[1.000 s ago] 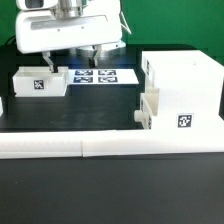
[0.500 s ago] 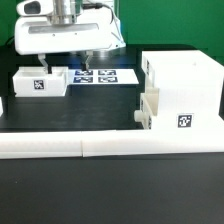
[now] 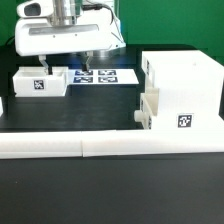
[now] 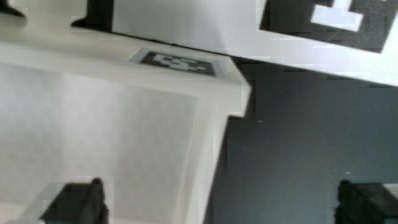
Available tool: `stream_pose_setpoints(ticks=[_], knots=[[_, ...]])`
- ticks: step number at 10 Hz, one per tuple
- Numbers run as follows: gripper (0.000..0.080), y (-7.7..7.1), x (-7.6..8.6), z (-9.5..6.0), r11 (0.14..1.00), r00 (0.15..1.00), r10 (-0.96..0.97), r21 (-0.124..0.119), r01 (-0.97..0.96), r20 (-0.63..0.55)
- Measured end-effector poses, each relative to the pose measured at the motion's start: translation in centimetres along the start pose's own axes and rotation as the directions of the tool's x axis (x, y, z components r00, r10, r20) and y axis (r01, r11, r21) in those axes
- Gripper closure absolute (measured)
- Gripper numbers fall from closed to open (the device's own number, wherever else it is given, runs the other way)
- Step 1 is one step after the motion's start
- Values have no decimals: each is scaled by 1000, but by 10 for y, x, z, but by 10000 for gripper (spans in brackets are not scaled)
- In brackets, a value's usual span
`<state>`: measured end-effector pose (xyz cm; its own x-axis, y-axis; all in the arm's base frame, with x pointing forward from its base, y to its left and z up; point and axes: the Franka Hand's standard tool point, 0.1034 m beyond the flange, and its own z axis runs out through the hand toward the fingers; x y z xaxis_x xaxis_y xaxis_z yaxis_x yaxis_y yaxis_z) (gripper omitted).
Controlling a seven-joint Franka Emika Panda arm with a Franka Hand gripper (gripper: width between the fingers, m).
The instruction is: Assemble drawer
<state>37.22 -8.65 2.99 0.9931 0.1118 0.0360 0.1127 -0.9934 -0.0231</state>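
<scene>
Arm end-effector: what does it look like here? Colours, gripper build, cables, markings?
The gripper has a wide, boxy white housing with two short black fingers beneath it. Above sits a grey, metallic-looking cylindrical wrist section. What seems to be a thin dark cable runs on the exterior view's right of it. No markings are legible on the gripper.

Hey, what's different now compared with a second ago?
The gripper slid toward the exterior view's left and now hangs over the small tray, jaws open, holding nothing. The small tray, the housing and the marker board have not moved.
</scene>
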Motion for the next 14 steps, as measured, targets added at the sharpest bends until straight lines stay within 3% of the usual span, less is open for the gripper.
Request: stream_pose_setpoints(ticks=[2,7,8,9,10,12,14], knots=[[150,-12,-9,15,999,999,47,1,-47,19],[150,-6,-15,25,999,999,39,-7,-39,14],[241,-6,-14,25,999,999,38,-7,-38,13],[408,-6,-14,25,999,999,38,-7,-38,13],[408,-6,-14,25,999,999,38,-7,-38,13],[738,-6,-14,25,999,999,38,-7,-38,14],[756,-6,-14,25,999,999,35,-6,-35,13]])
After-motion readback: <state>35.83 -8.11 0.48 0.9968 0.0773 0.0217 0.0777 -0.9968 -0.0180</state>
